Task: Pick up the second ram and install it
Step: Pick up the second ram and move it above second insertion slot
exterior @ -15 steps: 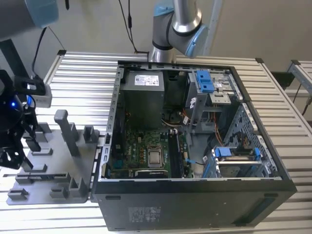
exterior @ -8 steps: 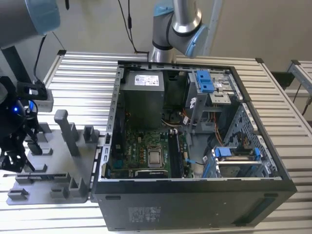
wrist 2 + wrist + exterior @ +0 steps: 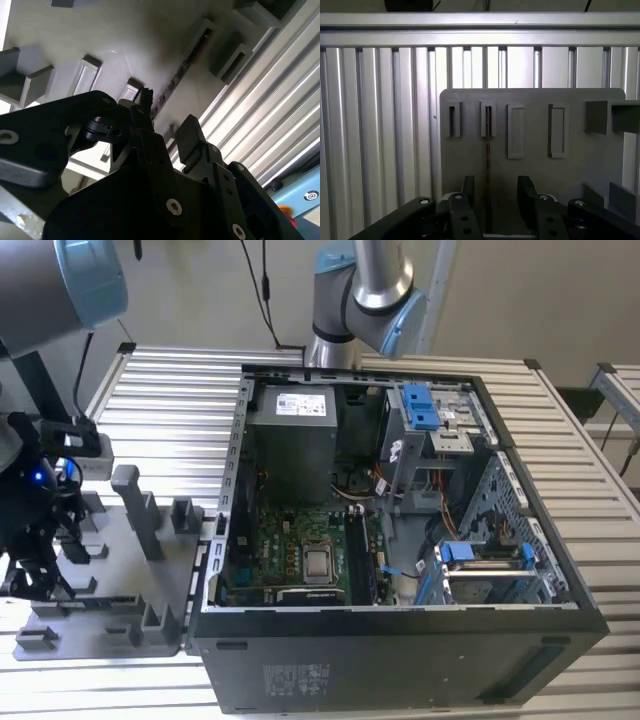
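The second ram point(image 3: 487, 150) stands on edge in a slot of the grey fixture tray point(image 3: 535, 100), seen as a thin dark line in the first wrist view. In the second wrist view the ram point(image 3: 175, 75) shows as a dark strip with small chips. My gripper point(image 3: 496, 192) is open and low over the tray, one finger on each side of the ram, which sits nearer one finger without clear contact. In the exterior view my gripper point(image 3: 35, 540) hangs over the tray point(image 3: 130, 570) at the exterior view's left.
An open computer case point(image 3: 400, 660) lies to the exterior view's right of the tray, with the green motherboard point(image 3: 290, 540) inside. Upright posts point(image 3: 135, 505) rise from the tray near my gripper. A ribbed metal table point(image 3: 170, 410) carries everything.
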`<state>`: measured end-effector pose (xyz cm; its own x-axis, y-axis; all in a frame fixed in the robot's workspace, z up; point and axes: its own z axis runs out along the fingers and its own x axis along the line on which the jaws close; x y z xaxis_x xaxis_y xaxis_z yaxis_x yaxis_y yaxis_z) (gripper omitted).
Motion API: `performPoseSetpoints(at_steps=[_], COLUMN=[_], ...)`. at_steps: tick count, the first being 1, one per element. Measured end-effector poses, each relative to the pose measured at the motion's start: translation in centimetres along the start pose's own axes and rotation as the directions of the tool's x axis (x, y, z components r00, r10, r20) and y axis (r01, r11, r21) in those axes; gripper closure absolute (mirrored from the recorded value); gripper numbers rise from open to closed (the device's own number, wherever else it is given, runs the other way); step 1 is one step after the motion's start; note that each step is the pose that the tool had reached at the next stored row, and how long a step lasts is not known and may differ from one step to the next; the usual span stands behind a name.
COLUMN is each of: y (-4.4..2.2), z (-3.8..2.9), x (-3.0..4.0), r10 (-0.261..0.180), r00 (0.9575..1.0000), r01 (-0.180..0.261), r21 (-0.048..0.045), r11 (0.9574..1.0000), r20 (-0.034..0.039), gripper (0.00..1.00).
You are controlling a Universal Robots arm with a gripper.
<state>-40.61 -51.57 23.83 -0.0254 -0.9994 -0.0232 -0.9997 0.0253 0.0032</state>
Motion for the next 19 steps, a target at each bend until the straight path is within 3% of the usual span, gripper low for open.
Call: performPoseSetpoints(at_steps=[19], y=[-0.01], z=[2.86], x=[0.09], r10=[-0.001], r00=[1.0], r01=[0.001], r21=[0.0037], r11=[1.0], r20=[0.0001], gripper=[0.52])
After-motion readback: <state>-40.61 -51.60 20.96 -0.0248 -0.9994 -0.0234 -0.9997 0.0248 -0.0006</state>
